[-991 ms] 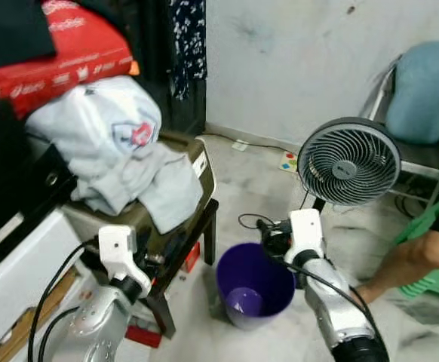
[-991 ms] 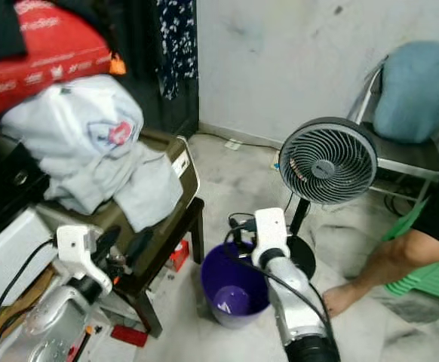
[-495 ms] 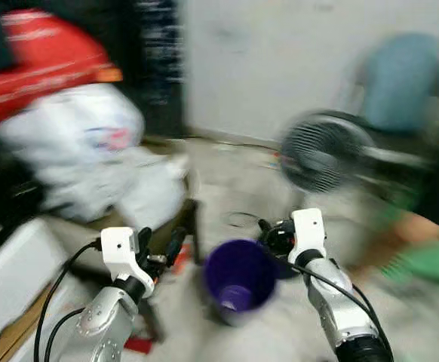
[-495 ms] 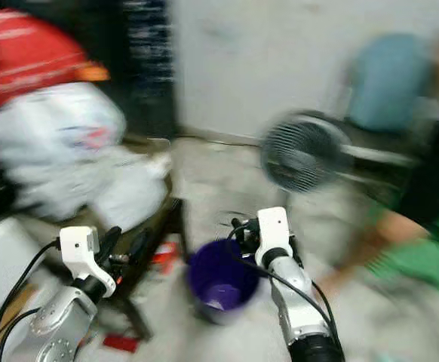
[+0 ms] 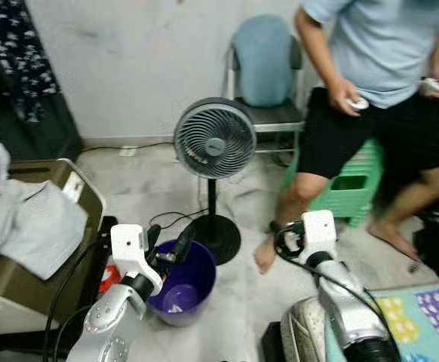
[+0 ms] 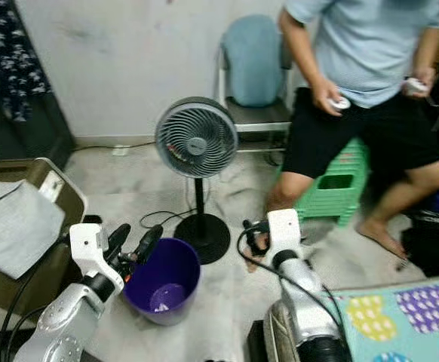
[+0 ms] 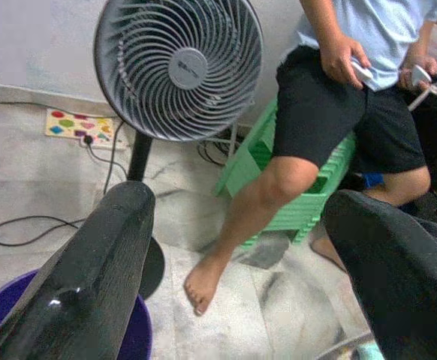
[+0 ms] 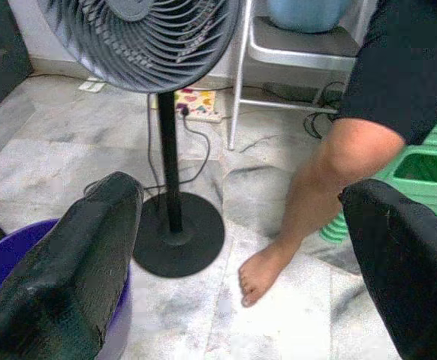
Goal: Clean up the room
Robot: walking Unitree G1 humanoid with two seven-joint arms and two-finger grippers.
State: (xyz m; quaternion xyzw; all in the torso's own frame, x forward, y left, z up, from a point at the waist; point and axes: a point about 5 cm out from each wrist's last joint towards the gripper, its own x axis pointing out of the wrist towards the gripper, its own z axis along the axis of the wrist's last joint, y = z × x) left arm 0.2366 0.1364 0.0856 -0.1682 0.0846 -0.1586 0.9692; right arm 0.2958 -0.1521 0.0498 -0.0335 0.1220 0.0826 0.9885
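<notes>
Left end effector (image 5: 168, 245) above upright purple bin (image 5: 176, 283)

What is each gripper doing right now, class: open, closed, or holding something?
Left gripper: open, holding nothing, above the purple bin.
Right gripper: open, holding nothing.

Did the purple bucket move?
No. The purple bucket sits by the fan's round base and the stool like before; the camera turned right.
</notes>
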